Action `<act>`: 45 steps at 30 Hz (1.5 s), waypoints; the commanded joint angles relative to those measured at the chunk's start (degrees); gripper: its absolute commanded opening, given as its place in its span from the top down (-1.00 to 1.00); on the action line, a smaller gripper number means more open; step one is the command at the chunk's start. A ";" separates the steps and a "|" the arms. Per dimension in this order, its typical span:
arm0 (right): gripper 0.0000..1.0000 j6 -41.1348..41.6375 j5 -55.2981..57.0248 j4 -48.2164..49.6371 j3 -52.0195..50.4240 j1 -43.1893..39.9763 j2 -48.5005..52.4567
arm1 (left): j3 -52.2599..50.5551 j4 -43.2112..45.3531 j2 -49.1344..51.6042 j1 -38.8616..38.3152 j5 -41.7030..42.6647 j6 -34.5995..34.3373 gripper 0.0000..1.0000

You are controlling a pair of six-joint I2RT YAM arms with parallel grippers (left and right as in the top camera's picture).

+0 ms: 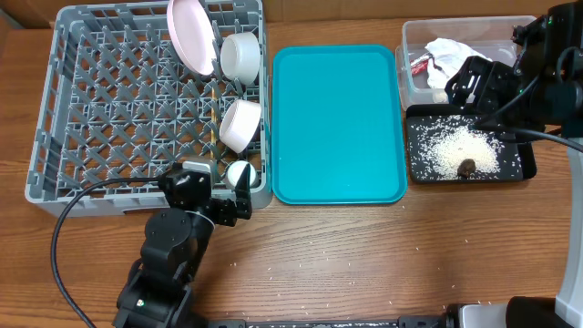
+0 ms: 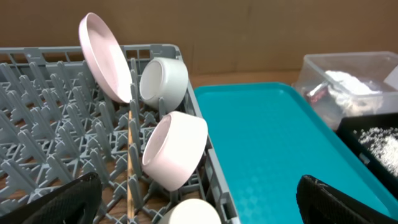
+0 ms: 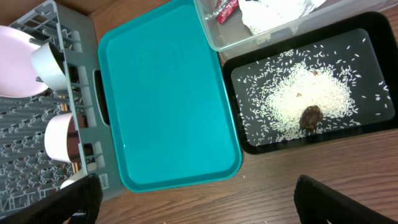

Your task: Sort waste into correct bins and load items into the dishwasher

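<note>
The grey dish rack [image 1: 109,109] fills the upper left of the overhead view. Along its right side the plate [image 1: 191,36] stands on edge at the top with a bowl [image 1: 240,53] just beside it. The second bowl [image 1: 240,124] lies tipped on its side lower down. The small cup [image 1: 240,173] sits in the lower right corner, and the chopsticks [image 1: 213,114] run along the pegs beside the bowls.

Right of the rack lies the teal tray [image 1: 337,123]. At the upper right, the clear tub [image 1: 410,36] holds the crumpled napkin [image 1: 451,53] and red wrapper [image 1: 420,65]. Just below it, the black tray [image 1: 419,173] carries the rice [image 1: 455,150] and brown lump [image 1: 466,167]. A few grains dot the tabletop [image 1: 364,264].

The left hand [image 2: 198,205] hovers at the rack's lower right corner, fingers spread wide and gripping nothing; the cup sits below them, clear of both. The right hand [image 3: 198,202] hangs over the black tray, equally wide open and empty.
</note>
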 commanded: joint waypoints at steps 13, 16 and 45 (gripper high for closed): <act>-1.00 0.00 0.63 0.15 0.44 -0.15 -0.31 | -0.09 -3.34 0.20 -0.28 11.74 3.82 -1.00; -1.00 0.00 0.63 0.15 0.44 -0.15 -0.31 | -0.09 -5.11 0.20 -0.28 11.76 7.45 -1.00; -1.00 0.00 0.63 0.15 0.44 -0.15 -0.31 | -23.61 5.64 -32.79 16.85 10.95 9.22 -1.00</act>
